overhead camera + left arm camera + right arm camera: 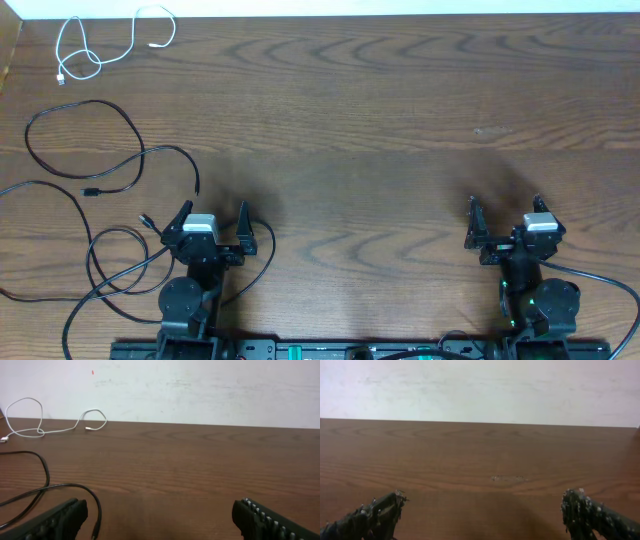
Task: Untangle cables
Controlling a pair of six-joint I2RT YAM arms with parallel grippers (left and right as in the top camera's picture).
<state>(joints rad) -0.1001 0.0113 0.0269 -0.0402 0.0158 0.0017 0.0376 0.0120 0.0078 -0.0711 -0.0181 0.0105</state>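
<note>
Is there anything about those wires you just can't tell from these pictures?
- Overhead: the lower black cable runs off the left edge, part cut off.
- Overhead: knotted or merely crossing, too small to tell.
- White cable: plug type too small, overhead and left wrist.
- Right wrist: no cables in frame.

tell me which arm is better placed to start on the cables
Left. The black cables and the white cable lie on its side, one black loop beside the open left gripper; the right gripper is far from them.
</note>
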